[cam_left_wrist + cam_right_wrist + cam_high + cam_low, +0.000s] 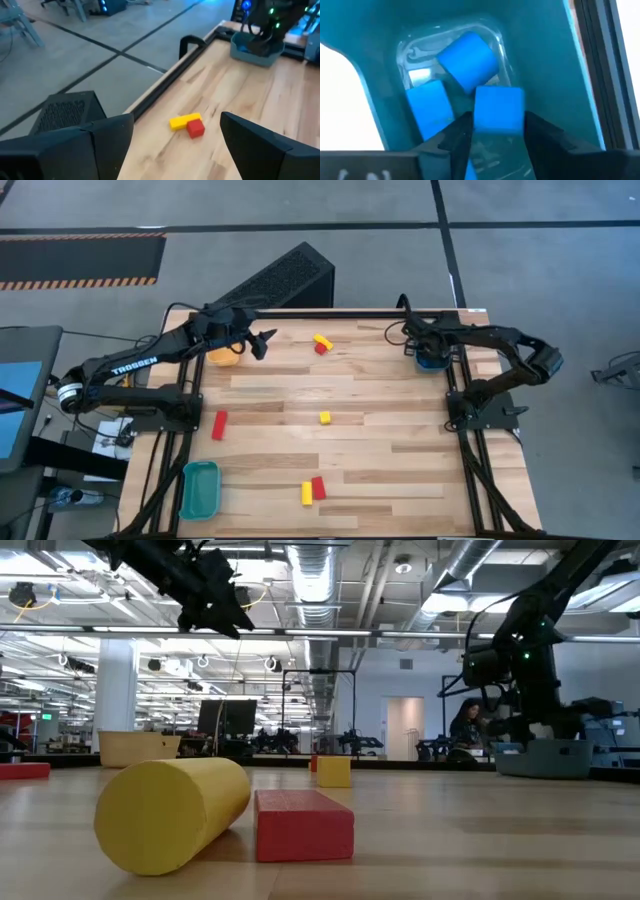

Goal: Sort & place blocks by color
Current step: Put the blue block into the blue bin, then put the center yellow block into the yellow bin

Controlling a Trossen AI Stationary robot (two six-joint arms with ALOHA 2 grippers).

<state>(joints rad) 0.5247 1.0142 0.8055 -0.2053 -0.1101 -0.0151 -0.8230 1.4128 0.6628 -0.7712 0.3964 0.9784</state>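
My right gripper (495,131) hangs over the blue tray (433,361) at the table's far right, shut on a blue cube (498,109). Two more blue blocks (468,56) lie on the tray's floor. My left gripper (265,340) is open and raised above the table beside the yellow tray (225,356) at the far left, touching nothing. A yellow bar (184,121) and a red cube (195,128) lie touching on the wood ahead of it. A yellow cube (325,417), a red bar (219,424), and a yellow piece (307,494) beside a red bar (318,487) also rest on the table. My right gripper pinches the blue cube by two opposite side faces (479,120), one finger on each, coming from above and pointing down into the blue tray. The cube sits square between the fingertips, above the other blue blocks; whether it rests on them I cannot tell.
A teal tray (200,488) sits at the near left corner. A black ridged box (285,280) stands beyond the far edge. A dark rail (192,47) runs along the table's far side. Bare wood lies across the middle (380,440). A person (466,725) sits in the room behind.
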